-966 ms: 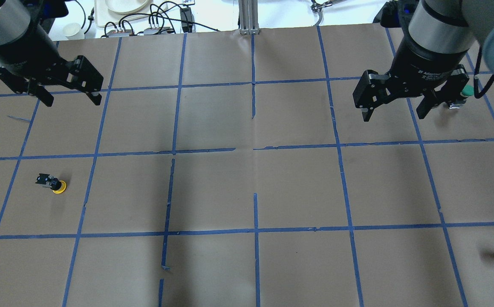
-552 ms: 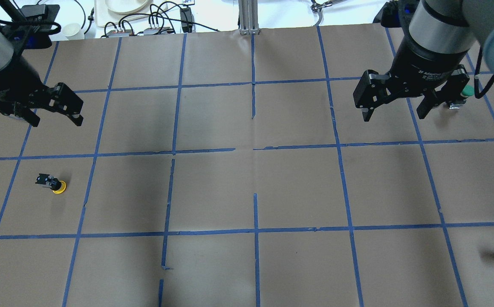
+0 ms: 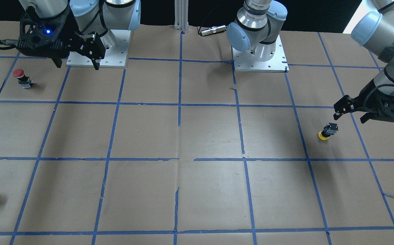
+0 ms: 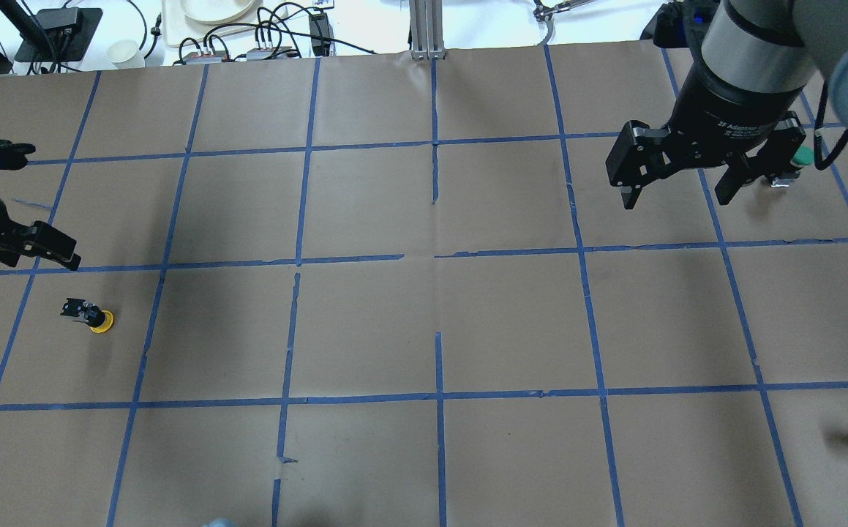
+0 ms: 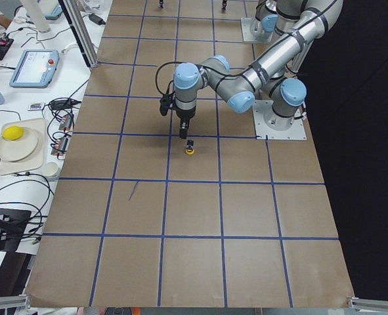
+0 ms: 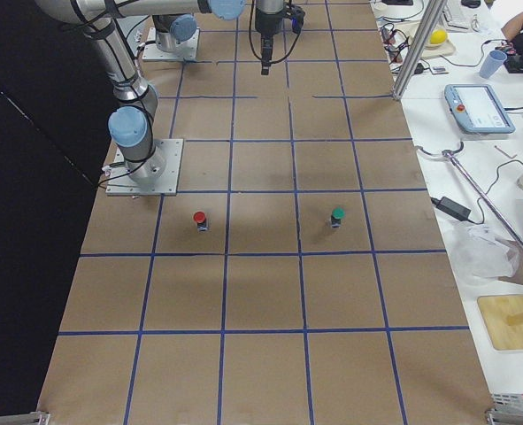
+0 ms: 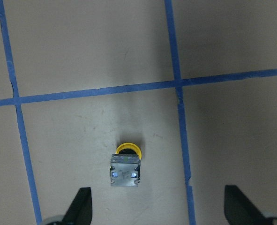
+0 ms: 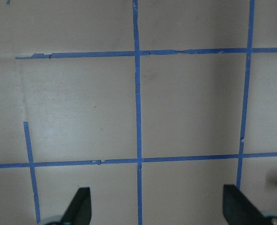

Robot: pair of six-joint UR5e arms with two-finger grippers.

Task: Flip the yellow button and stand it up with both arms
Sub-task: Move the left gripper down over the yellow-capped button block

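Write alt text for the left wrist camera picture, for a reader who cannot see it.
A yellow button lies on a brown paper table, its grey block body toward the camera and its yellow cap behind it. The left gripper is open; its two black fingertips show at the bottom edge, apart from the button. Blue tape lines cross the table.

I was running a rig in a robotics lab, not a home. The table (image 4: 365,205) wore brown paper taped into a blue grid (image 4: 497,138), with metal mounting plates (image 3: 275,63) bolted onto it. The white side bench (image 5: 16,98) carried a teach pendant (image 5: 35,67), loose cables (image 4: 270,29) and an aluminium post (image 6: 419,44).
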